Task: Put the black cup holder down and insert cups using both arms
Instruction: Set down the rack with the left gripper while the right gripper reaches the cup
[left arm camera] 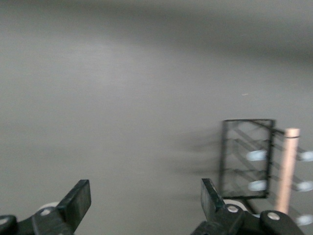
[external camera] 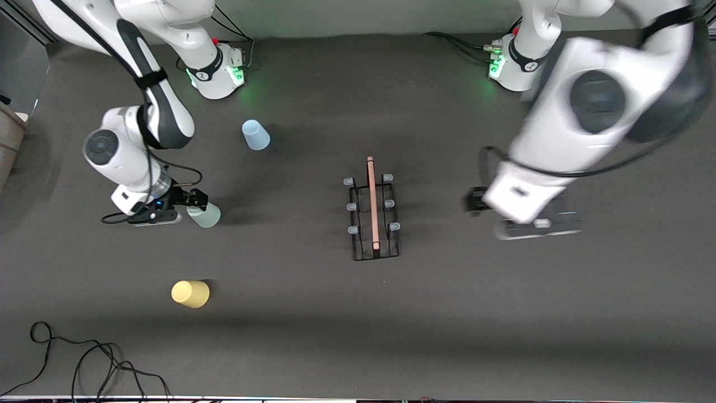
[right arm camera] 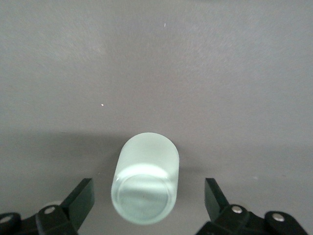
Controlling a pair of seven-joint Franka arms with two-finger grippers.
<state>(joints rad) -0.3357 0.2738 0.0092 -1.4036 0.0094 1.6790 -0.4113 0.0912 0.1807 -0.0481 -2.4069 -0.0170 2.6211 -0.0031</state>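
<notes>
Right wrist view, right tool (right arm camera: 146, 205) open above mint cup (right arm camera: 145, 185)

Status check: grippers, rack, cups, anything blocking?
Left gripper open, empty, beside rack. Right gripper open above mint cup. Blue, yellow cups loose. Pegs empty, nothing blocking.

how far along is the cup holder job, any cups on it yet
Done: the black cup holder stands mid-table, and the open left gripper is clear of it, holding nothing. In hand: the right gripper is open above the mint green cup, not yet closed. Left: all three cups; the pale blue cup and pale yellow cup stand untouched on the table, and every peg is bare.
</notes>
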